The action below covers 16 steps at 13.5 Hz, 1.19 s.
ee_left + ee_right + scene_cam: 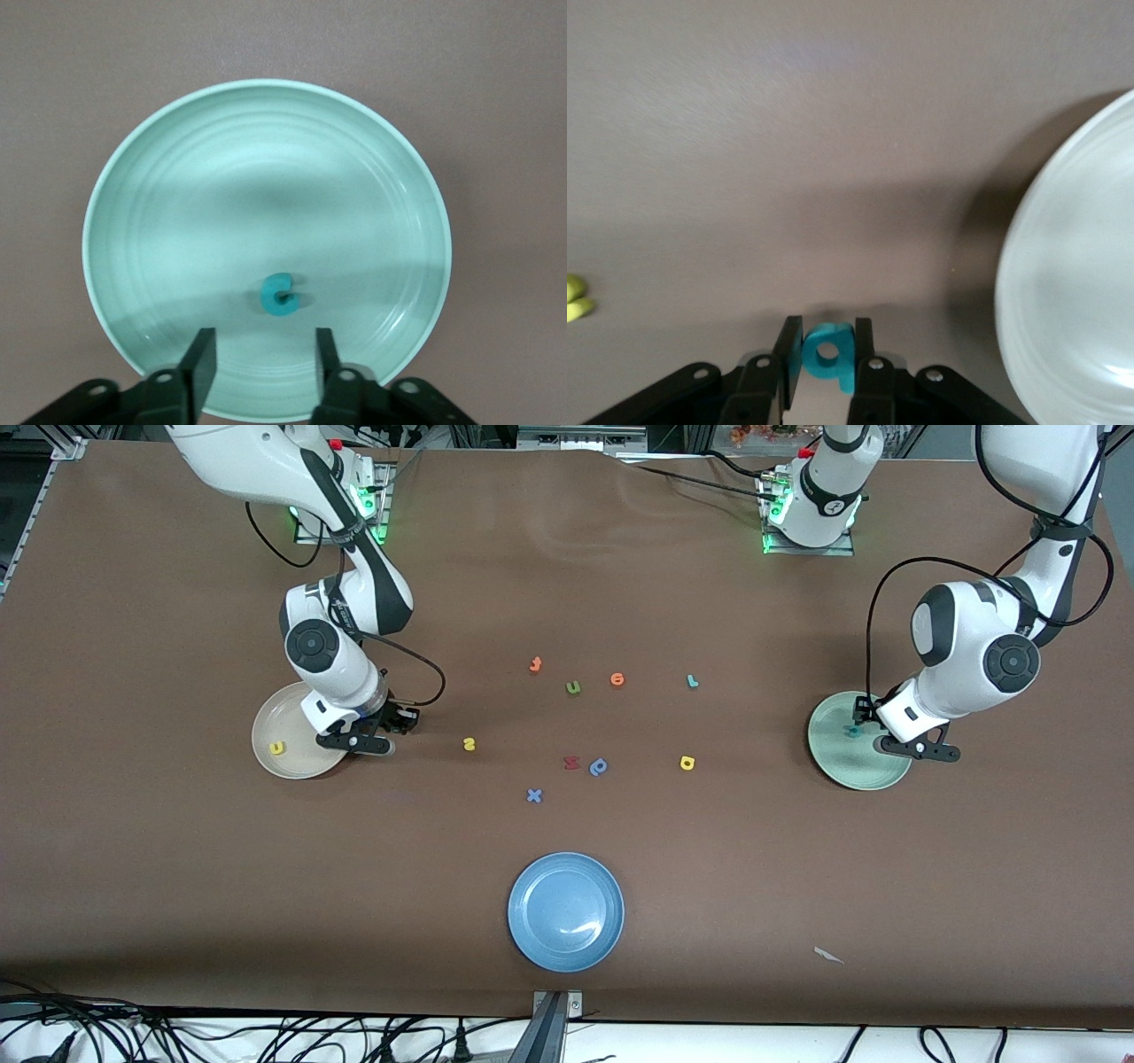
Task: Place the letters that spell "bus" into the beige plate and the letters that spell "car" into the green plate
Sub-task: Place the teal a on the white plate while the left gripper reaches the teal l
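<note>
Done so far: small yellow-orange toy letter u lies in round cream-beige plate; small teal toy letter c lies in round pale mint-green plate.

Left: yellow s, yellow a, light teal-blue r on brown surface.

Right tool clamped on small teal toy letter b, just beside beige plate rim, not yet over it.

Left tool apart, empty, above green plate, c just in front of fingers.

A high front camera faces both arms; close wrist cameras share its green plate and beige plate.
</note>
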Each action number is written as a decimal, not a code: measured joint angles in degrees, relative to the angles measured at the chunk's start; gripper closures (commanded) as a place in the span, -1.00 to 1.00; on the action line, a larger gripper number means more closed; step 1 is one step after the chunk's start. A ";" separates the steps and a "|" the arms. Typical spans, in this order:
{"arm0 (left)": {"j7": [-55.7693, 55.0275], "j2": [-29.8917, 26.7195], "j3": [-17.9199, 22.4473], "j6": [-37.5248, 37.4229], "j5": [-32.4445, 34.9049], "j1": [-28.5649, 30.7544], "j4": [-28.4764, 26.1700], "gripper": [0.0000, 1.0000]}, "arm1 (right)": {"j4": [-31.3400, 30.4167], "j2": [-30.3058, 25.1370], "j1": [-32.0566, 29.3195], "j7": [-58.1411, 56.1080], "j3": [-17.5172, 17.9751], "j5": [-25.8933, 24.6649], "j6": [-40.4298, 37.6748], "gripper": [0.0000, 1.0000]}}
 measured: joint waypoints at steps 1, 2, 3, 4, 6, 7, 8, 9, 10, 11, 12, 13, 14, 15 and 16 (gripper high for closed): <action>-0.20 0.00 -0.11 0.04 -0.04 -0.10 0.00 -0.50 | 2.92 -0.63 -0.01 0.00 -0.26 0.00 -5.31 0.62; -0.80 -0.01 -0.69 0.08 -0.50 -0.29 0.01 -0.50 | 6.01 -1.19 -0.03 -0.19 -0.91 -0.01 -10.80 0.61; -2.27 -0.03 -2.26 0.08 -1.88 -0.57 0.03 -0.50 | 8.69 -1.56 -0.06 -1.59 -2.03 -0.01 -15.65 0.62; -4.63 -0.04 -4.69 0.08 -4.04 -1.09 0.06 -0.51 | 10.53 -1.68 -0.17 -4.19 -3.58 -0.01 -19.01 0.62; -11.39 -0.01 -9.16 0.10 -7.42 -3.57 0.06 -0.53 | 11.12 -1.34 -0.63 -11.46 -7.68 -0.01 -21.64 0.61; -14.93 0.02 -10.89 0.10 -8.27 -5.04 0.05 -0.53 | 10.60 -0.68 -0.95 -14.87 -9.80 -0.01 -22.07 0.61; -18.44 0.10 -12.59 0.10 -8.87 -6.43 0.04 -0.53 | 10.02 0.31 -1.39 -17.68 -11.46 -0.01 -22.08 0.61; -22.62 0.34 -14.18 0.10 -9.56 -8.06 0.02 -0.54 | 9.48 1.51 -1.93 -19.36 -12.37 -0.01 -22.04 0.61; -27.40 0.76 -15.33 0.36 -9.75 -10.08 -0.03 -0.56 | 9.04 2.66 -2.47 -20.05 -12.68 -0.01 -21.94 0.58; -31.56 1.35 -16.22 1.24 -9.76 -12.00 -0.06 -0.56 | 8.75 3.62 -2.76 -20.43 -12.71 -0.01 -21.66 0.42; -34.35 2.13 -16.91 2.42 -9.76 -13.37 -0.10 -0.58 | 8.56 4.42 -2.82 -21.06 -12.71 -0.01 -20.77 -0.63; -35.63 2.99 -17.24 3.32 -9.76 -14.18 -0.14 -0.60 | 8.47 5.02 -2.95 -21.57 -12.71 -0.01 -19.67 -0.99; -36.18 3.81 -17.24 3.77 -9.76 -14.79 -0.18 -0.61 | 8.49 5.29 -3.20 -21.70 -12.71 0.05 -19.20 -1.00; -36.58 4.55 -17.26 4.04 -9.76 -15.31 -0.26 -0.63 | 8.62 5.21 -3.39 -21.70 -12.69 0.07 -19.15 -1.00; -37.04 5.14 -17.26 4.57 -9.76 -15.83 -0.44 -0.64 | 9.06 4.91 -3.38 -21.60 -12.55 0.16 -19.30 -1.00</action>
